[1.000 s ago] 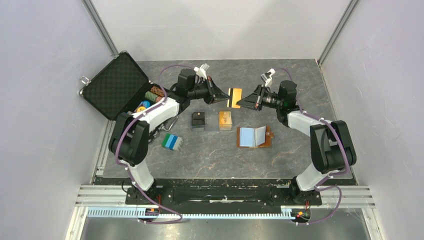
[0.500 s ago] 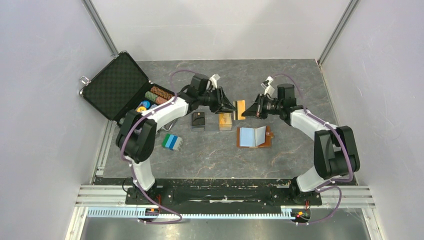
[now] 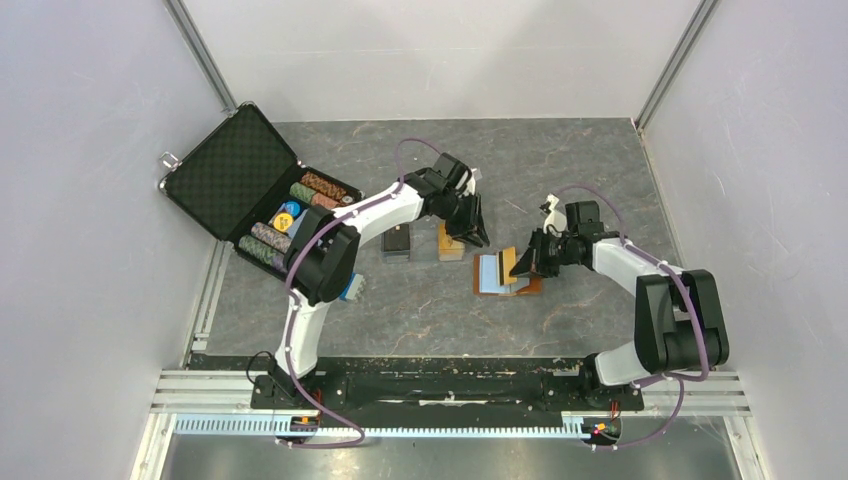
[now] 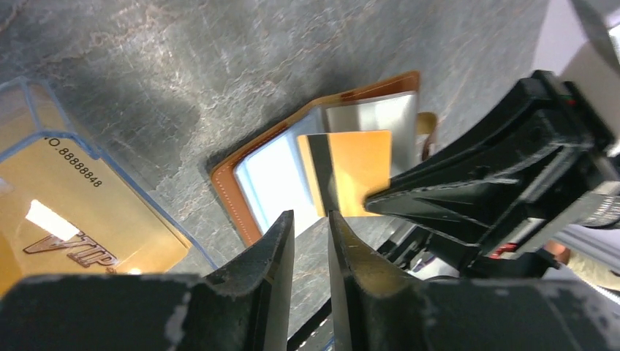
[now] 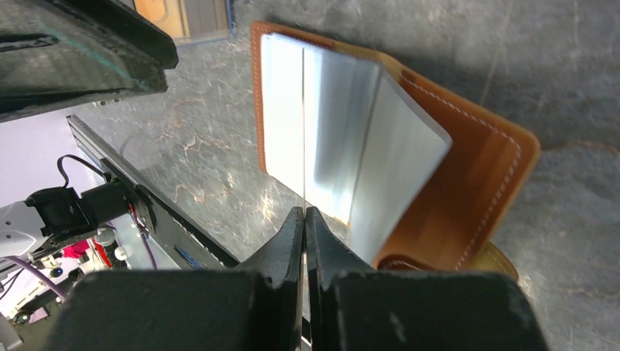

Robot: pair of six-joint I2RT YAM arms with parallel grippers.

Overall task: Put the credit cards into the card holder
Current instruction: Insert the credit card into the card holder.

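Note:
The card holder [image 3: 488, 278] lies open on the table, tan leather [image 5: 475, 161] with pale blue sleeves [image 4: 274, 175]. My right gripper [image 3: 520, 264] is shut on an orange credit card [image 4: 360, 164], which it holds on edge just above the open sleeves. That card shows as a thin line [image 5: 303, 131] running out from the right gripper [image 5: 304, 210]. My left gripper [image 3: 480, 236] hovers beside the orange card stack [image 3: 450, 243], slightly open and with nothing between its fingers [image 4: 311, 216]. A dark card stack [image 3: 397, 240] sits left of the orange one.
An open black foam-lined briefcase [image 3: 235, 170] with poker chips [image 3: 300, 195] stands at the back left. A blue-green-white striped block [image 3: 347, 287] lies near the left arm's elbow. The orange stack sits in a clear case [image 4: 66, 205].
The left gripper let go of the orange card, opened, and swung right over the orange stack. The right gripper carried the card down to the open card holder.

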